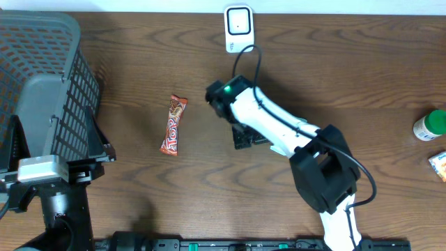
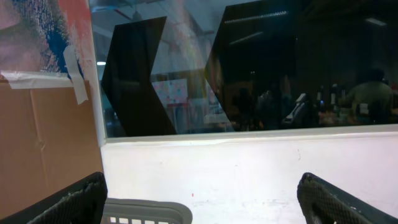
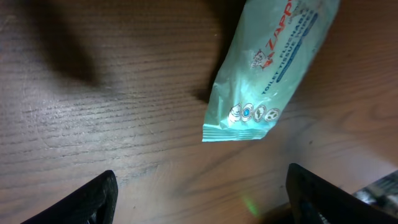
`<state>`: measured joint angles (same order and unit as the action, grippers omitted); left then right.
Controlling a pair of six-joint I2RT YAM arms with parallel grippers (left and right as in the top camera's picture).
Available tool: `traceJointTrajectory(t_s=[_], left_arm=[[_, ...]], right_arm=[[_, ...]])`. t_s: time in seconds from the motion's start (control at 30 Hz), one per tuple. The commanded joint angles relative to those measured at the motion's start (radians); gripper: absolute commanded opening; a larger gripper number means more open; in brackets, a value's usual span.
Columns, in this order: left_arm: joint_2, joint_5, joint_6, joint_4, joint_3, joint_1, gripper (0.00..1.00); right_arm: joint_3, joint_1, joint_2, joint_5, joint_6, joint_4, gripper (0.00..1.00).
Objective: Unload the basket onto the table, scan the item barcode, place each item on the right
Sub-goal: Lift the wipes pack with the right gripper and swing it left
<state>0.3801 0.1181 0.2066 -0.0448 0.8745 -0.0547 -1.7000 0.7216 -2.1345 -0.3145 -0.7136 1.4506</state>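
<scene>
A grey mesh basket (image 1: 80, 84) stands at the left end of the brown wooden bench (image 1: 160, 209). A red candy bar (image 1: 174, 125) lies flat to its right, well apart. At the far right edge are a green-capped white bottle (image 1: 430, 126) and a small orange packet (image 1: 439, 166). Elsewhere, a dark window (image 2: 261, 68) adjoins taped cardboard (image 2: 43, 149).

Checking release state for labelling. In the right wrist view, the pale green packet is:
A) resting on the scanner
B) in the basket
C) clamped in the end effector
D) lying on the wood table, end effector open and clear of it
D: the pale green packet lies flat on the table, and the right end effector stands wide open, touching nothing.
</scene>
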Motion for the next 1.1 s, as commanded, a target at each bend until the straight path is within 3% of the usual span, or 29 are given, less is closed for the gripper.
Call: traceJointTrajectory(t_s=[0.0,1.07], left_arm=[[-0.013,-0.005,-0.006,0.006,-0.007,0.004,0.98],[-0.045,-0.005,-0.006,0.004,-0.007,0.004,0.98]], right_arm=[[0.016,0.036,-0.018,-0.115,-0.042,0.002,0.81],[0.253,0.075,-0.106,-0.416,-0.042,-0.136,0.71]])
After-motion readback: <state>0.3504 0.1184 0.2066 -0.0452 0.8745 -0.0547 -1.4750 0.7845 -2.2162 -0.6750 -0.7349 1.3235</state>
